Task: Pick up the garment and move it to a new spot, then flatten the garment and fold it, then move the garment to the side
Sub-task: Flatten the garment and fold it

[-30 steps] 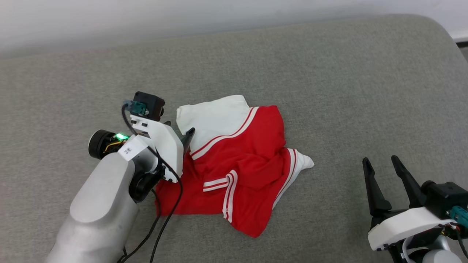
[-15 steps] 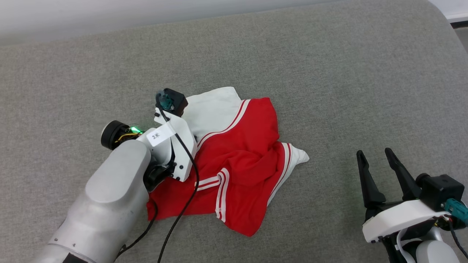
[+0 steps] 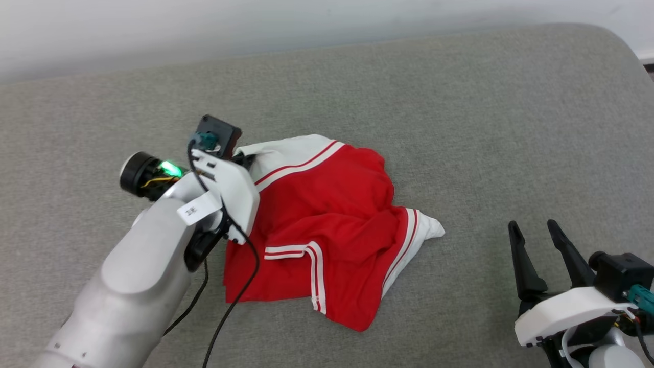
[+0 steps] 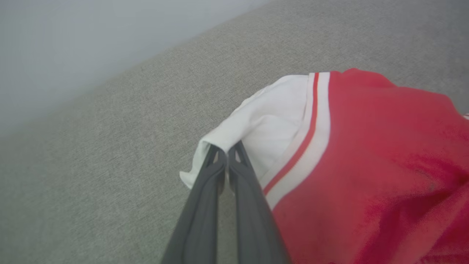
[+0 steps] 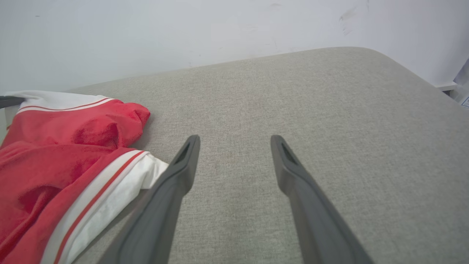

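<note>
The garment [image 3: 332, 220], a bright red shirt with white, stripe-edged sleeve ends, lies crumpled on the grey cushion [image 3: 460, 128]. My left gripper [image 4: 225, 154] is shut on the white sleeve end at the garment's far left corner, and the cloth bunches over its fingertips. In the head view the left gripper [image 3: 245, 159] is mostly hidden behind its white wrist housing. My right gripper [image 3: 534, 227] stands open at the lower right, apart from the shirt. In the right wrist view the right gripper [image 5: 235, 141] holds nothing, and the garment [image 5: 55, 154] lies to its left.
A pale wall [image 3: 255, 25] runs behind the cushion's far edge. The cushion's rounded corner [image 3: 621, 38] is at the upper right. Bare grey fabric stretches right of and behind the shirt. A black cable [image 3: 230, 306] hangs from my left wrist over the shirt's near left edge.
My left gripper has closed on the white sleeve end and raised it, so less of the white panel lies flat. The head camera has shifted slightly. The right gripper stays open.
</note>
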You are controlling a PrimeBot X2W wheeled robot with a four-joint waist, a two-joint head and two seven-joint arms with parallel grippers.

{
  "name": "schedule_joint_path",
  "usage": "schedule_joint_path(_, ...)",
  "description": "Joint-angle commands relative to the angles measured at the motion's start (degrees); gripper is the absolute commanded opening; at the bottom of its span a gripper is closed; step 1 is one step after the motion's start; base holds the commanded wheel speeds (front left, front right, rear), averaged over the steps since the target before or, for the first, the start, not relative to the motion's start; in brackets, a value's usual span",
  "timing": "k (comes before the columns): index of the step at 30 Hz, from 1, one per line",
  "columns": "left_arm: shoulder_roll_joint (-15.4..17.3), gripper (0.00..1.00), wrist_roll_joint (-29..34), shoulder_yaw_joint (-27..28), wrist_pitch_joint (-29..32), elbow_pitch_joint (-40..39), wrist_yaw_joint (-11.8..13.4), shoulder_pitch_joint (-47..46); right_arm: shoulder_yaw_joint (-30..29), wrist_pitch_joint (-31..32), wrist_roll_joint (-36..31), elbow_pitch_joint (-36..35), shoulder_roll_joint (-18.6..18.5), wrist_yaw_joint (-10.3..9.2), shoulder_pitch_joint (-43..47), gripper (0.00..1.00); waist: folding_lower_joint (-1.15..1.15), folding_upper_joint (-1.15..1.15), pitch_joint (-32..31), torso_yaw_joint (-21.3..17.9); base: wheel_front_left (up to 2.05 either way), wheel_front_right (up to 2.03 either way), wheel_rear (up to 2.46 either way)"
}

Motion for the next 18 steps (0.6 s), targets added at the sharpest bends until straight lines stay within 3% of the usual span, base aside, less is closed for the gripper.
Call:
schedule_joint_path(1,1.6,0.0,0.2,0.6,-0.8,-2.2,1.2,2.3,-0.6,0.4,0.1,-0.2,0.0,-0.04,0.8,1.0,-0.01,0.0,-1.5,1.3,0.0,0.0,0.0)
schedule_joint_path(5,5.7,0.0,-0.4,2.5,-1.0,-10.0,5.0,8.2,-2.0,0.8,-0.2,-0.8,0.0,-0.03,1.8,1.0,-0.01,0.0,-2.7,2.8,0.0,0.0,0.0)
schedule_joint_path(10,10.5,0.0,-3.2,6.3,0.1,-20.4,11.9,20.1,-3.1,1.1,0.0,-1.3,0.0,-0.03,2.9,1.0,-0.01,0.0,-3.8,4.1,0.0,0.0,0.0)
schedule_joint_path(15,12.3,0.0,-7.6,10.1,0.1,-26.8,17.9,33.4,-3.6,1.6,0.1,-1.6,0.0,-0.03,3.9,1.0,-0.01,0.0,-4.7,5.0,0.0,0.0,0.0)
schedule_joint_path(18,11.5,0.0,-10.2,11.3,-0.8,-28.2,19.8,39.8,-3.8,2.2,-0.2,-2.0,0.0,-0.03,4.4,1.0,-0.01,0.0,-5.4,5.3,0.0,0.0,0.0)
